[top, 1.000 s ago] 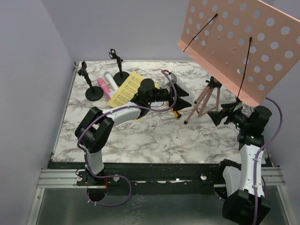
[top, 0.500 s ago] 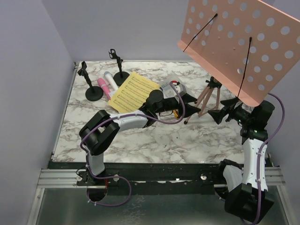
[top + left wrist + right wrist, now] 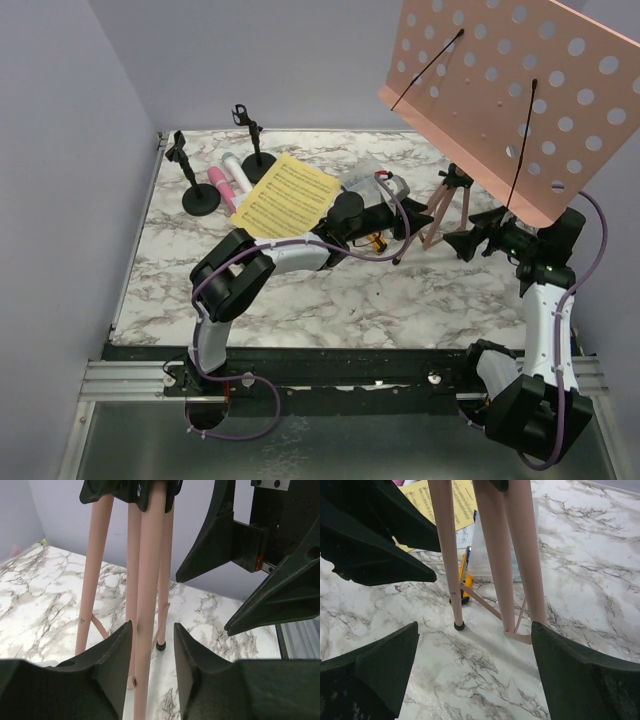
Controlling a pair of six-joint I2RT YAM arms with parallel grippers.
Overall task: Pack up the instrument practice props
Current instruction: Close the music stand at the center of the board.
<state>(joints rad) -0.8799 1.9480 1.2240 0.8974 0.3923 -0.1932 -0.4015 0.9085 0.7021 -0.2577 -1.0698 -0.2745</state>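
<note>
Nearby at 3 o'clock: right gripper [image 3: 475, 627] gaping, empty; left gripper [image 3: 152, 627] narrowed round one leg of the pink music rack [image 3: 500, 90], unclamped. Beyond: one clear box [image 3: 482, 555], contents unclear; one knife [image 3: 465, 575]; one yellow page [image 3: 285, 195]. At 10 o'clock: two microphones [image 3: 218, 185], two mic holders [image 3: 200, 200].

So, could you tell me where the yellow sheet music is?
In the top view, the yellow sheet music lies left of centre on the table, just right of the pink microphone and white microphone.
</note>
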